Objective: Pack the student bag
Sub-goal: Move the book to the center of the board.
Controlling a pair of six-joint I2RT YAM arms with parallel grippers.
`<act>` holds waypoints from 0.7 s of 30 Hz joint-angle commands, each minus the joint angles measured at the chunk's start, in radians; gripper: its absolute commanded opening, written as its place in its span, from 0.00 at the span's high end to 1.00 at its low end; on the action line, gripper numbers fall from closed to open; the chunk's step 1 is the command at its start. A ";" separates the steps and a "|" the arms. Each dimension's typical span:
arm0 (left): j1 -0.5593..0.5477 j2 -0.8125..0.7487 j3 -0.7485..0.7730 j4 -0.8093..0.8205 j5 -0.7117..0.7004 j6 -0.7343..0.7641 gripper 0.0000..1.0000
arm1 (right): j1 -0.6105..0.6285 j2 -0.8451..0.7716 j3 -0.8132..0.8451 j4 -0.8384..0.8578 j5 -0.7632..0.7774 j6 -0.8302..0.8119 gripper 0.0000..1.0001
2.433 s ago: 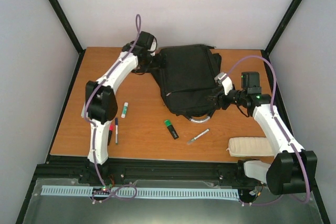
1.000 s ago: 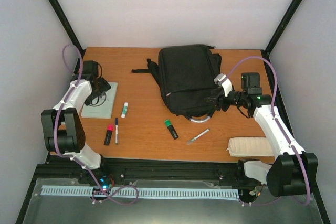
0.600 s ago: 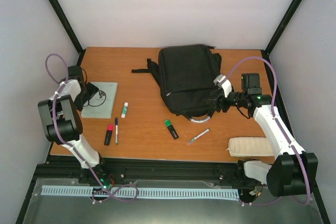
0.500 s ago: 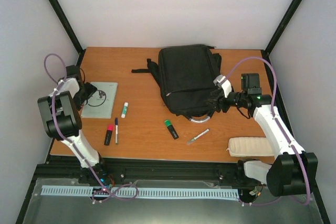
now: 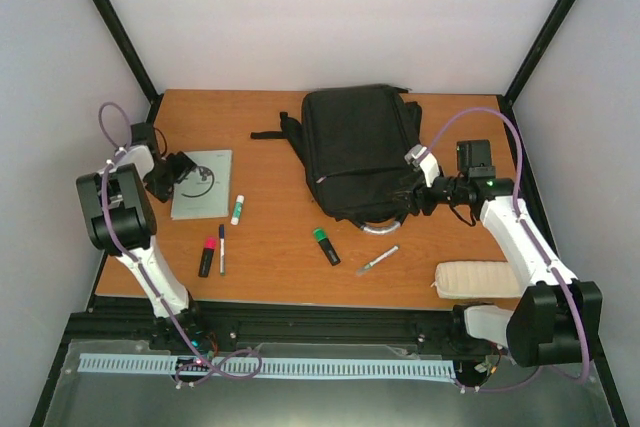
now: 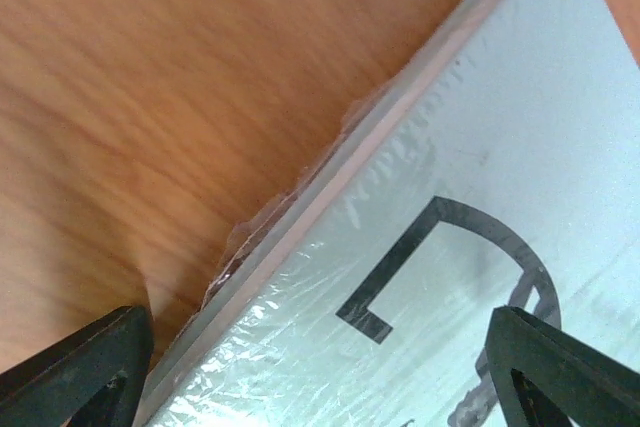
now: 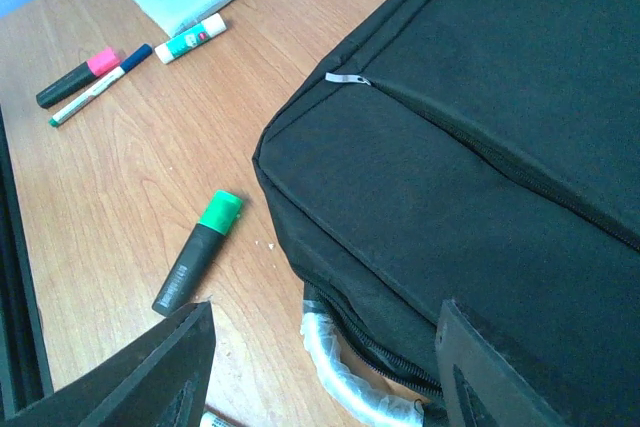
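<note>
Notebook [image 5: 203,185] has slid a bit right and toward the far side of the desk [image 5: 280,282] vs half a sec ago. L arm [image 5: 118,209] has followed it in, so the L jaws sit right at its left edge. In the wrist view the L jaws are spread wide: one finger over bare wood, the other over the plastic-wrapped cover, w/ the book's edge running btw them. Nothing is clamped yet. My read is that this was a nudge to get the edge somewhere it can be pinched, i.e. the first item being lined up for pickup.

R arm [image 5: 520,237] hasn't budged. The R jaws are also wide, hanging over the near right corner of the bag [image 5: 358,147], just by its grey loop handle [image 7: 335,362]. Can't tell if they touch the fabric.

The bag lies flat at the far middle of the desk, w/ straps out to its left. Its zip pull [image 7: 346,78] sits on a seam that looks shut, so there is prob. no opening for the book so far.

Everything else is unpacked on the desk:
- glue stick [image 5: 238,209], pink marker [image 5: 207,256] and blue pen [image 5: 221,248] near the notebook
- green marker [image 5: 326,246] and silver pen [image 5: 377,260] by the bag's near edge
- white pouch [image 5: 478,279] near the R arm's base

The task has barely begun. The bag likely needs unzipping before anything goes in, and a thin book lying flat on wood may be awkward to lift.
</note>
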 commanded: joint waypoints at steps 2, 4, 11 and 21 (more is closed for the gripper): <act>-0.061 0.080 0.016 0.024 0.172 0.057 0.09 | -0.006 0.015 0.025 -0.003 -0.033 -0.007 0.38; -0.087 0.097 0.035 0.017 0.172 0.072 0.10 | -0.006 0.023 0.021 0.007 -0.038 0.010 0.38; -0.139 0.119 0.061 0.015 0.192 0.087 0.13 | 0.059 0.121 0.075 0.046 0.018 0.137 0.41; -0.195 0.102 0.035 0.011 0.205 0.085 0.17 | 0.383 0.436 0.399 0.062 0.154 0.283 0.48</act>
